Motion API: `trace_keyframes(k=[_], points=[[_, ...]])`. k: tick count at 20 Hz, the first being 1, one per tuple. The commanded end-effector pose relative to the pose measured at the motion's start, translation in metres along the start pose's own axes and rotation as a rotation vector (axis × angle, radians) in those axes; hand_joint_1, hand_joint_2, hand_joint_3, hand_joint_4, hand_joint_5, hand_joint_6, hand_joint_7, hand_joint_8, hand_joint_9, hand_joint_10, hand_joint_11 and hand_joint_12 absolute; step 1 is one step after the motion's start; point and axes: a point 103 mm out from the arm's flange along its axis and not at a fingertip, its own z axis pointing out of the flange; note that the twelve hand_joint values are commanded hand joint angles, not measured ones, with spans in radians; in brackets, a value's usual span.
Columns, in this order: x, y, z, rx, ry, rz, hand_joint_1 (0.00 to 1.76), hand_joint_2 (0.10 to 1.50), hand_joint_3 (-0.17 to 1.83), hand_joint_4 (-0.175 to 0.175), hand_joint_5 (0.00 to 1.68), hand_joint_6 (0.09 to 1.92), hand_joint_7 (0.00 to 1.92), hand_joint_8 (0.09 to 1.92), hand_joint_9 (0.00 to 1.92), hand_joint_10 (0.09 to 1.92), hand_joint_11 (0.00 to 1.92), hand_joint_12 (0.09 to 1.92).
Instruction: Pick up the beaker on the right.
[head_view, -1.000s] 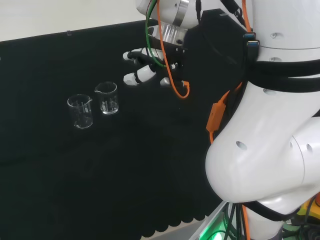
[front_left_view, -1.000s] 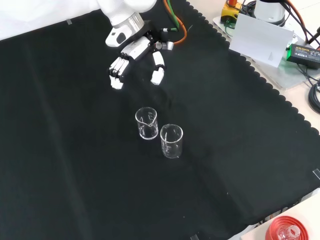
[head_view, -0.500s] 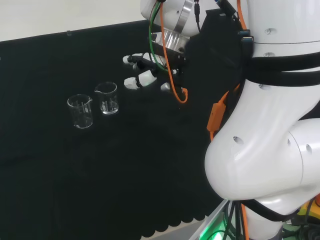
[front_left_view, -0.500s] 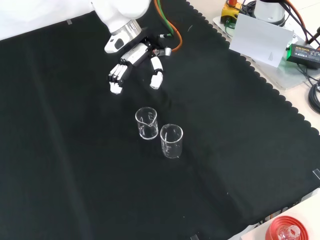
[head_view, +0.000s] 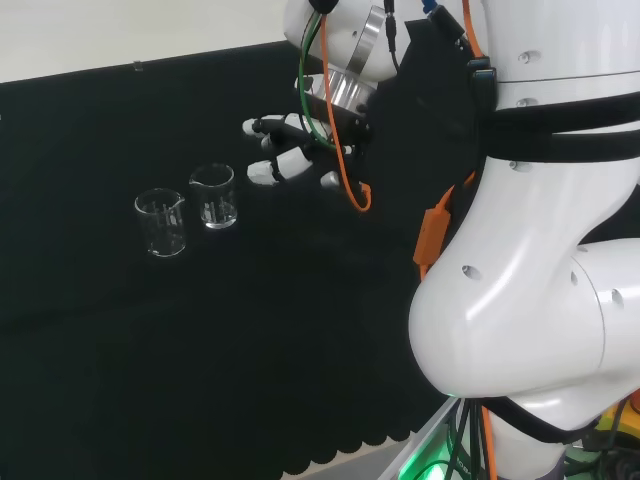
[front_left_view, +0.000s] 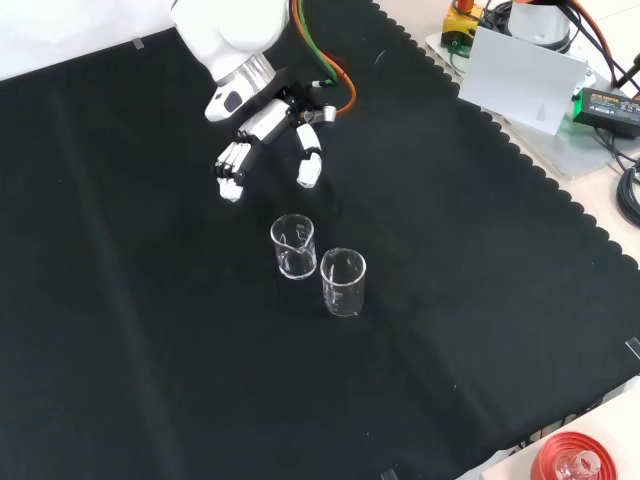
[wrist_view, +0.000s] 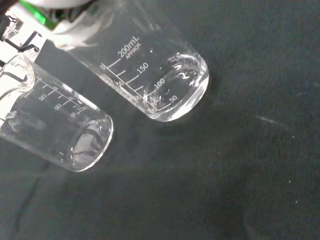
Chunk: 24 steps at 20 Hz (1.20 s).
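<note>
Two clear glass beakers stand upright and close together on the black cloth. In the head view one beaker (head_view: 213, 196) is on the right and the other beaker (head_view: 161, 222) is on the left. In the front view they appear as the upper beaker (front_left_view: 293, 247) and the lower beaker (front_left_view: 343, 282). The hand (front_left_view: 268, 140) hovers above the cloth, short of the nearer beaker, with fingers partly bent and spread apart from the thumb, holding nothing. The head view has the hand (head_view: 285, 150) just right of the right beaker. Both beakers (wrist_view: 160, 80) (wrist_view: 55, 130) loom large in the wrist view.
The arm's white links (head_view: 520, 250) stand at the right of the head view. In the front view a white box (front_left_view: 525, 80) and cables lie off the cloth at top right, and a red ribbed ring (front_left_view: 580, 462) sits at the bottom right corner.
The hand has moved a little down and left in the front view, closer to the beakers. The beakers have not moved.
</note>
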Motion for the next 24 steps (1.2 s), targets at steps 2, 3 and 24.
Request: trace_keyframes(k=[2,3,24], points=[[0.0,0.005,0.021,0.02,0.04,-0.036,0.79,0.51,0.67,-0.079,0.24,0.09,0.13,0.63,0.26,0.69,0.0,1.12],[0.0,0.006,0.024,0.021,0.047,-0.039,0.79,0.51,0.67,-0.079,0.24,0.09,0.13,0.63,0.26,0.69,0.0,1.12],[0.004,0.019,0.051,0.029,0.097,-0.081,0.8,0.51,0.67,-0.079,0.27,0.09,0.17,0.64,0.3,0.69,0.0,1.13]])
